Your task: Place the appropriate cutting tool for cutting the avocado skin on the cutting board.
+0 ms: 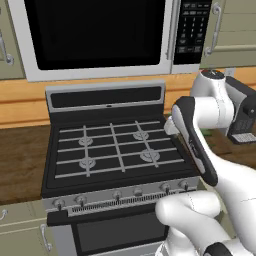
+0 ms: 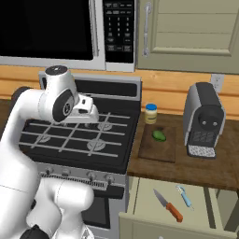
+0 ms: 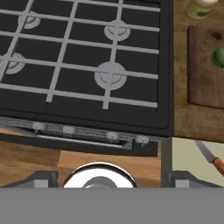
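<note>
Left base view: the white arm rises at lower right and folds over the stove (image 1: 115,145). A microwave (image 1: 95,35) hangs above it, and the coffee machine (image 1: 245,117) stands on the table at far right, partly behind the arm. The hand itself is hidden here, so open or closed can't be told.

Right base view: the hand (image 2: 86,112) hangs over the stove's rear burners, well apart from the task items. Its fingers are too small to read. The knife (image 2: 168,205) lies in the open drawer (image 2: 140,198) below the table (image 2: 196,170), orange-red handle toward the front, with the blue-handled peeler (image 2: 184,196) just beside it. The cutting board (image 2: 158,147) sits on the table right of the stove, the avocado (image 2: 159,136) on its rear half and a small jar (image 2: 150,113) behind it.

Hand view: looks down on the burners and knob row. The board edge w/ avocado (image 3: 219,57) sits at upper right; the knife's blade (image 3: 205,152) and a bit of handle show at lower right. Nothing lies between the fingertip stubs at the bottom, but how wide they stand can't be told.

Risks, as a guess: the knife and peeler lie close, so an off-centre reach may grab or nudge the wrong tool. The drawer walls may block a low approach. A flat handle gives little to grip & could slip. Setting down may bump the avocado off the board.
</note>
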Motion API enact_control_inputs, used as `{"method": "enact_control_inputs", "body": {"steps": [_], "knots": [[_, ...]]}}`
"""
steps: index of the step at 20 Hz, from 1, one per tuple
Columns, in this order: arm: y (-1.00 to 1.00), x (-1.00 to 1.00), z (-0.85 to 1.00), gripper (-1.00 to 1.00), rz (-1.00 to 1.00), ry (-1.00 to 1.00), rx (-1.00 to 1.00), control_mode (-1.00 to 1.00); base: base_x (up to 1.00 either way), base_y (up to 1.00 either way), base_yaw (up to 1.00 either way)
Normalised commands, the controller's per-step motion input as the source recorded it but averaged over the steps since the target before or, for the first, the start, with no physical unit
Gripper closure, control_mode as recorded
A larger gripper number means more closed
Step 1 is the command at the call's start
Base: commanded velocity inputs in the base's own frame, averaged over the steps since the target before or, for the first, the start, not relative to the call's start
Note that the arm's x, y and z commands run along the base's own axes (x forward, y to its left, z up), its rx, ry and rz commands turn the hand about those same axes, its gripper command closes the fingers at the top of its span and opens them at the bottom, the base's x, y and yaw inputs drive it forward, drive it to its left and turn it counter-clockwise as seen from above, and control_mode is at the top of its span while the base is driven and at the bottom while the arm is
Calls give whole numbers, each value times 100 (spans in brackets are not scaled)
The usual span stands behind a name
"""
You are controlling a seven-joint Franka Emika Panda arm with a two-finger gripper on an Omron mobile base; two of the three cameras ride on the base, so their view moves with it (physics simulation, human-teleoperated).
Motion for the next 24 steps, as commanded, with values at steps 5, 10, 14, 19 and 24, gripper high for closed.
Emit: {"method": "enact_control_inputs", "body": {"steps": [5, 10, 14, 19, 24], "knots": [[-100, -61, -53, -100, -4, 17, 3, -100, 0, 0, 0], [-100, -42, -57, -100, -7, 24, 1, -100, 0, 0, 0], [-100, -17, -35, -100, -9, 26, 0, -100, 0, 0, 0], [-100, -14, -55, -100, -7, 11, 0, -100, 0, 0, 0], [-100, -51, -46, -100, -4, -1, 0, -100, 0, 0, 0]]}}
